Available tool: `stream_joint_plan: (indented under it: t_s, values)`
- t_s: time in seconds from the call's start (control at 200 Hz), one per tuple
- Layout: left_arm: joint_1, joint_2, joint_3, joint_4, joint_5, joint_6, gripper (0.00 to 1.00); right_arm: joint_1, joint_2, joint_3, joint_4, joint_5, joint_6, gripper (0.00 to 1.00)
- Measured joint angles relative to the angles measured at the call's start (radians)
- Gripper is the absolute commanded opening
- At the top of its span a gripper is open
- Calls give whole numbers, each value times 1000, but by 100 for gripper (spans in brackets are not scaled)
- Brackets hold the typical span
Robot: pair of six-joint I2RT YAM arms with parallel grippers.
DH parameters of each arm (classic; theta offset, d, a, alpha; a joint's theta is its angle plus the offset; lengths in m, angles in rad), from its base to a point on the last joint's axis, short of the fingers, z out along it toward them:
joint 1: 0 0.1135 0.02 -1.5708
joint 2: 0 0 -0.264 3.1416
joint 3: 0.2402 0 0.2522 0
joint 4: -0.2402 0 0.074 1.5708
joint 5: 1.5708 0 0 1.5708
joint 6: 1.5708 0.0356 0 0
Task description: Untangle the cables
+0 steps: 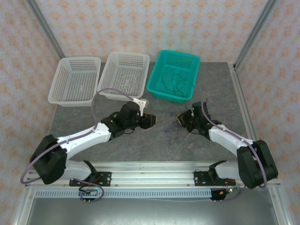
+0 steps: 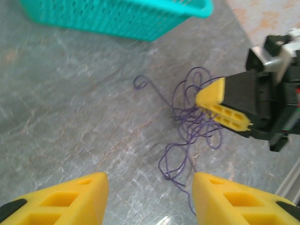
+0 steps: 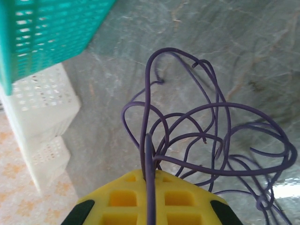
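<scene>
A wispy tangle of purple cables [image 1: 172,135] lies on the grey table between the two arms. My right gripper [image 3: 150,176] is shut on strands of the purple cables [image 3: 201,131], which loop out ahead of its yellow fingers. In the left wrist view the right gripper [image 2: 222,105] sits at the upper right edge of the cable tangle [image 2: 190,122]. My left gripper [image 2: 150,197] is open just short of the tangle, with one loose cable end lying on the table below its fingers [image 2: 65,199]. From above, the left gripper [image 1: 151,120] faces the right gripper [image 1: 181,120].
A teal basket [image 1: 155,86] holding thin green wires stands at the back, right of centre. Two white baskets [image 1: 105,86] [image 1: 55,91] stand to its left; the nearer one holds pale wires. Metal frame posts border the table.
</scene>
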State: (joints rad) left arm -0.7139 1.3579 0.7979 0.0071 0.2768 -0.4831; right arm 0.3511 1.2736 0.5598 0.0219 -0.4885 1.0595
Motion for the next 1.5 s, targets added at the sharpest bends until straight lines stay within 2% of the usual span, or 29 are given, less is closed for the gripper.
stream_joint_plan:
  t_s: [0.17,0.505,0.841,1.211,1.501]
  values:
    - [-3,103,27,6,-4,-71,50,0,17,-22,13,-17,-62,0]
    - [-33,401,245,63,-30,-224,46,0,72,-48,29,-77,-119,0]
    - [-34,642,399,75,-49,-253,40,0,76,-48,29,-89,-122,0]
    - [-39,722,482,66,-47,-233,31,0,76,-48,29,-88,-122,0]
    - [-39,755,520,38,-50,-195,14,0,74,-48,28,-84,-122,0]
